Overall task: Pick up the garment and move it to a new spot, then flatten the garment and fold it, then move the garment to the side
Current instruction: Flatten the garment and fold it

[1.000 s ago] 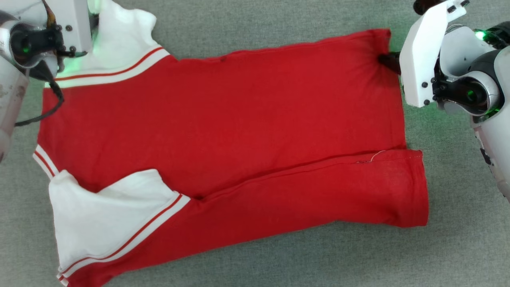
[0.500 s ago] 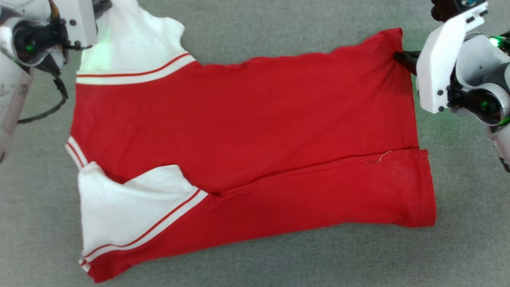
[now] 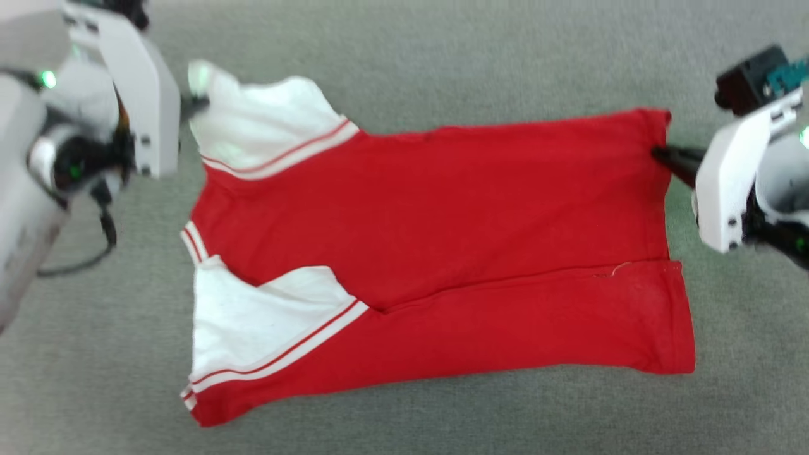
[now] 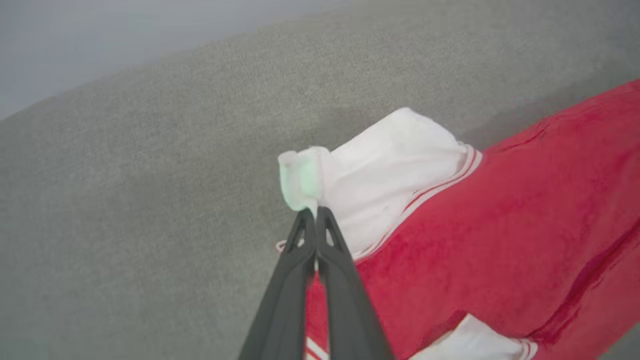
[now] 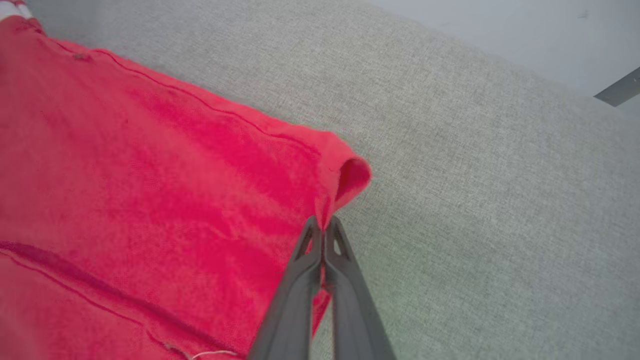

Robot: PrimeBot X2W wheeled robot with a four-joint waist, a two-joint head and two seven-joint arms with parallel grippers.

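Against the earlier frame the whole head view has shifted and blurred, and the garment [image 3: 442,221] itself has moved, its far corners lifted. The rest lies spread on the grey woven surface [image 3: 442,50], red knit, near strip folded over. The left gripper [image 4: 316,216] pinches the white sleeve [image 4: 380,170] tip. The right gripper [image 5: 324,227] pinches the hem corner [image 5: 350,175], which curls into a tube. Bare surface borders every edge.

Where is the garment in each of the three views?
Head view: garment spread across the middle.
Left wrist view: right side, its white sleeve pinched in shut jaws.
Right wrist view: left side, its red hem corner pinched in shut jaws.
Shared landmark: grey cloth surface.
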